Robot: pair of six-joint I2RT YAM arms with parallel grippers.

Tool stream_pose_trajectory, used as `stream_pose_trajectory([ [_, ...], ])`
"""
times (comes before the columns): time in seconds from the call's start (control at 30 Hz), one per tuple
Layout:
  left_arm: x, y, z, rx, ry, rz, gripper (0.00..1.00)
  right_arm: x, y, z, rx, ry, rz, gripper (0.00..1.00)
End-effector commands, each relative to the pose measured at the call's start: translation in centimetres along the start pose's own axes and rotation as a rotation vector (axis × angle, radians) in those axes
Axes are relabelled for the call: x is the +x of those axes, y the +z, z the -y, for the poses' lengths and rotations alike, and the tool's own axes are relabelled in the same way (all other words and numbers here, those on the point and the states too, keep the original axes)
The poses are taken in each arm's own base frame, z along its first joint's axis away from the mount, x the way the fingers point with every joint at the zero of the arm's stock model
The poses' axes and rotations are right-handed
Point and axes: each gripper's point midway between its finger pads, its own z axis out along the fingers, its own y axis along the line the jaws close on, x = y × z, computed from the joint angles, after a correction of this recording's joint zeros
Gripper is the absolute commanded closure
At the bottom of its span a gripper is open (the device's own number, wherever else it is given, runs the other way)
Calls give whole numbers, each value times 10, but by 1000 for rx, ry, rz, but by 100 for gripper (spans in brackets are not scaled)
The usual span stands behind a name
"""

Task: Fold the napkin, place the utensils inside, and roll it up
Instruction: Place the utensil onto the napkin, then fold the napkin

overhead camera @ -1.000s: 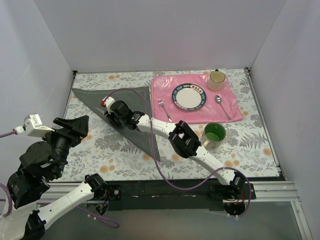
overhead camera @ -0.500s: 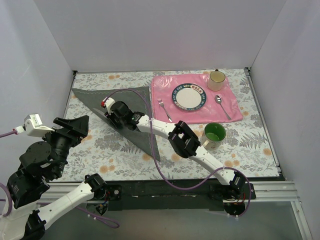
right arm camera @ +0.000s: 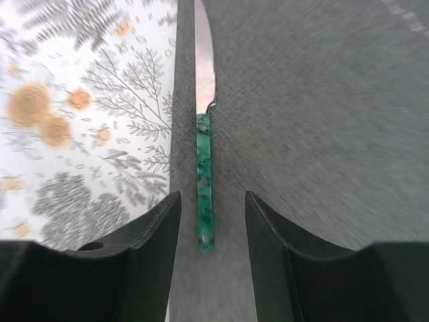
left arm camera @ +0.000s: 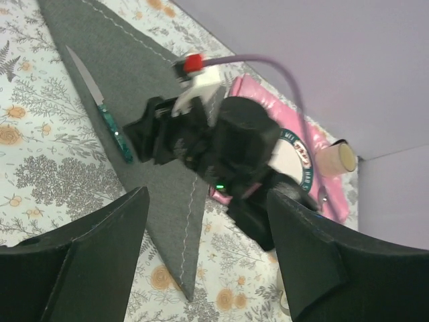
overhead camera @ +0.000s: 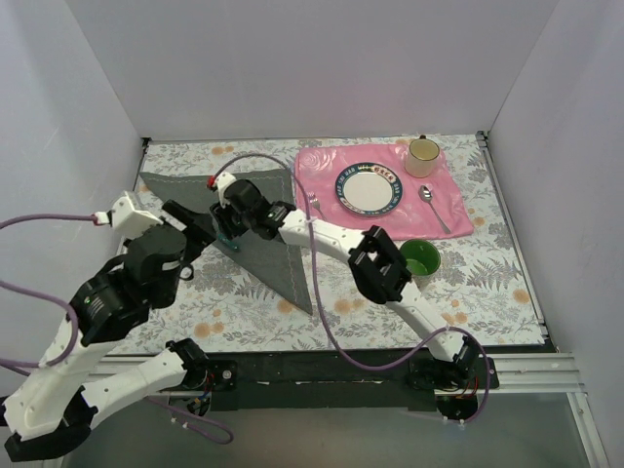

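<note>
the folded napkin (overhead camera: 283, 268) lay just left of the pink placemat (overhead camera: 453, 214), with the knife (right arm camera: 204, 181) along its edge farthest from the placemat. the right gripper (right arm camera: 211, 199) straddled the knife, parted and gripping nothing. the left gripper (left arm camera: 204, 201) gaped empty. a stray brush could've pushed the knife off the cloth.

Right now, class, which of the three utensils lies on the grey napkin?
The green-handled knife, along the napkin's edge; the fork and spoon lie on the pink placemat.
</note>
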Motion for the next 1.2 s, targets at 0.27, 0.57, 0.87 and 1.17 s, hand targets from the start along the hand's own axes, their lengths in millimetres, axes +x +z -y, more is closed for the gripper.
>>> stream_pose_trajectory([
  [0.27, 13, 61, 70, -17, 57, 24, 31, -41, -204, 37, -58, 162, 47, 49],
  [0.57, 3, 166, 9, -184, -41, -58, 30, 64, -239, -4, -223, 152, -130, 66],
  [0.87, -5, 254, -103, -298, -298, -170, 35, 113, -229, -29, -306, 113, -235, 77],
  [1.17, -41, 309, -152, -269, -318, -97, 31, 150, -216, -27, -301, 70, -328, 82],
])
